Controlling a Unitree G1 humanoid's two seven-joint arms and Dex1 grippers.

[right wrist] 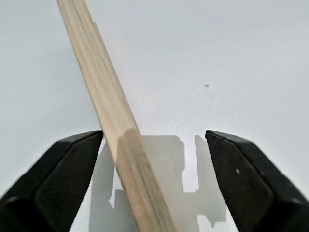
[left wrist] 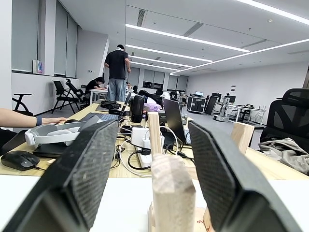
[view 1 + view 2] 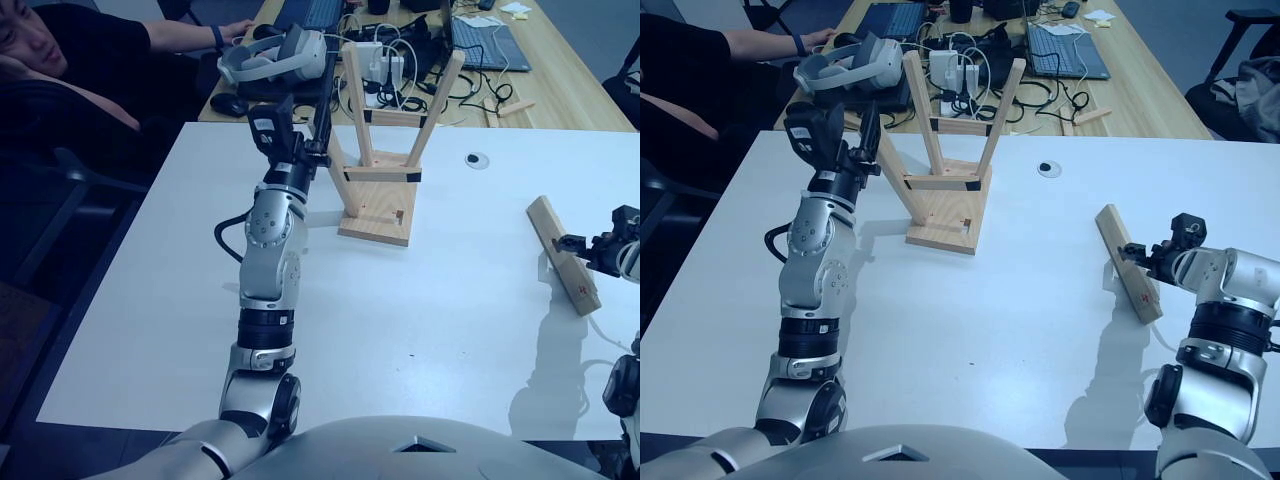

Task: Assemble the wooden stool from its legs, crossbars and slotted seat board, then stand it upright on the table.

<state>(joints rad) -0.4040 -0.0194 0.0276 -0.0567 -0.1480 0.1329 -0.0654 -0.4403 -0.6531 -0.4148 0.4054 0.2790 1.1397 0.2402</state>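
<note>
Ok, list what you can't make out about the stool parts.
- Whether the left claw touches the stool leg: head views, too small; left wrist view, cut off by the edge.
- Joints at the seat board: head views, too small.
- Loose wooden piece, both ends: right wrist view, cut off by edges.

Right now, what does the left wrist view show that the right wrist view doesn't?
Left wrist view: the left gripper, open around the end of a stool leg. Beyond it is a wooden desk with a headset, a mouse and a laptop.
Right wrist view: the right gripper, open around a loose wooden bar, which sits much nearer one finger than the other.
Both: the white table and an open gripper straddling a wooden part.
</note>
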